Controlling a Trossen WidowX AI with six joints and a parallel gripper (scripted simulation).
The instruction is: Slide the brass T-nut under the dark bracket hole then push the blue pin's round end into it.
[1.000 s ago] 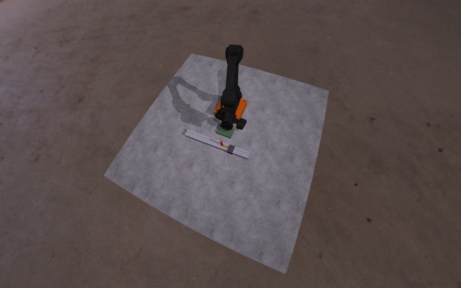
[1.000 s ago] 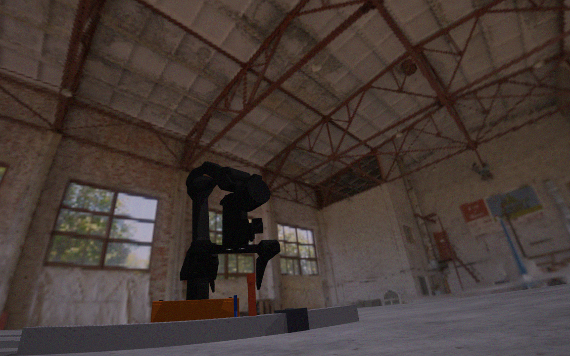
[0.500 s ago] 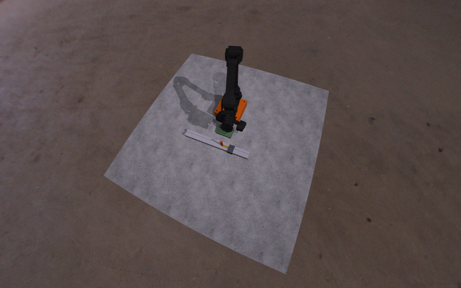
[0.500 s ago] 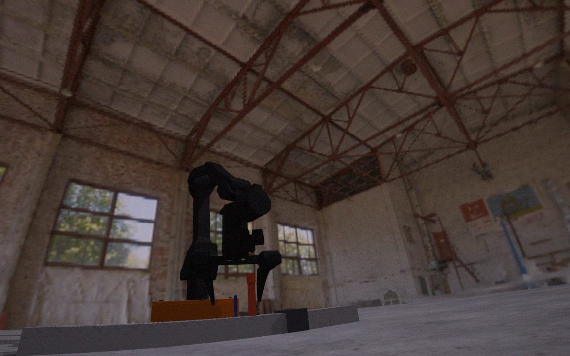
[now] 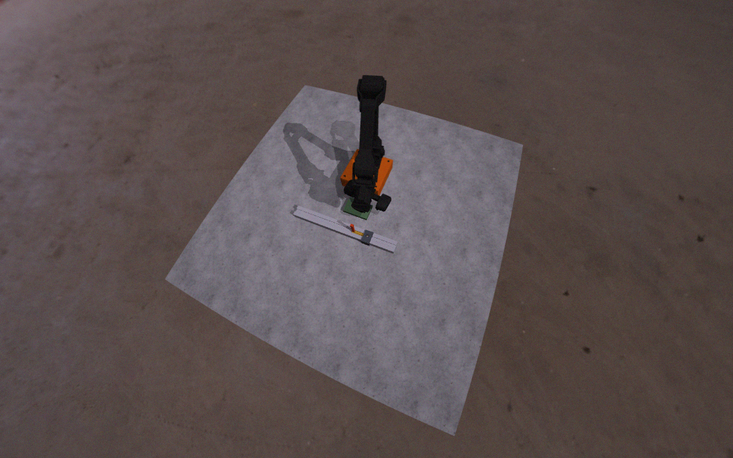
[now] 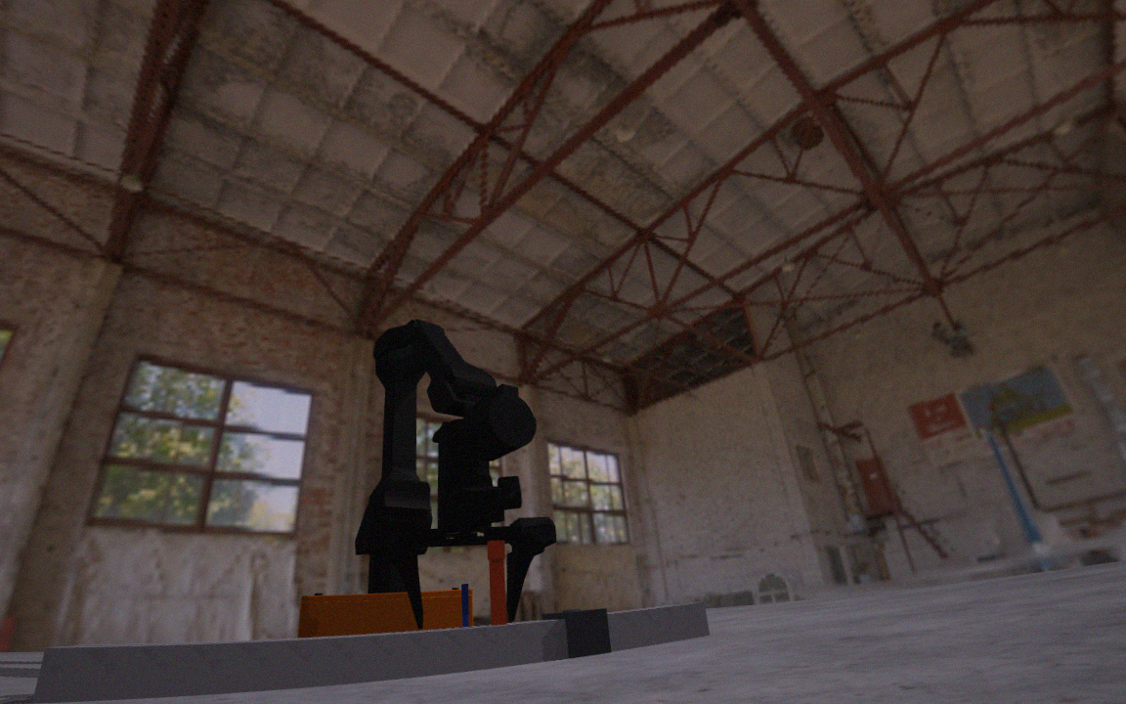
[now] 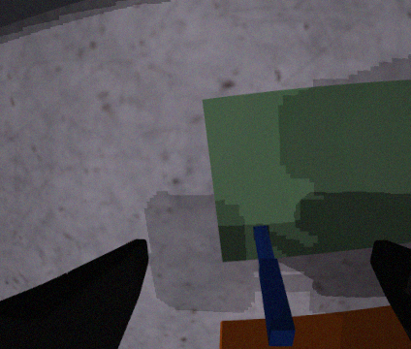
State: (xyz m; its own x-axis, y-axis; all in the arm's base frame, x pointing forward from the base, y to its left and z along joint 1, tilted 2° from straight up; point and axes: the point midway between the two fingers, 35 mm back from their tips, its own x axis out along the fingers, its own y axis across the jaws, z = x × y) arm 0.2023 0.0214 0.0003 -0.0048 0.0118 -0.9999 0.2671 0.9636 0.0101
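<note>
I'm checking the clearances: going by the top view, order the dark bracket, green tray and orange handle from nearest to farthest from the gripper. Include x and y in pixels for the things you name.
1. Green tray (image 5: 356,214) (image 7: 244,160): partly beneath the gripper (image 5: 367,196) (image 6: 465,622) (image 7: 260,242).
2. Orange handle (image 5: 352,227) (image 6: 497,578): beyond the tray.
3. Dark bracket (image 5: 370,233) (image 6: 587,632): on the rail (image 5: 317,217) (image 6: 287,663).

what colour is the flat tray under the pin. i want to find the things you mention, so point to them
green tray (image 5: 365,216) (image 7: 244,145), clearest in the wrist view

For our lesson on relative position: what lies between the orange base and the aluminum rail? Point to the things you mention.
The green tray (image 5: 354,212) (image 7: 244,145) lies there, as the top view shows.
</note>
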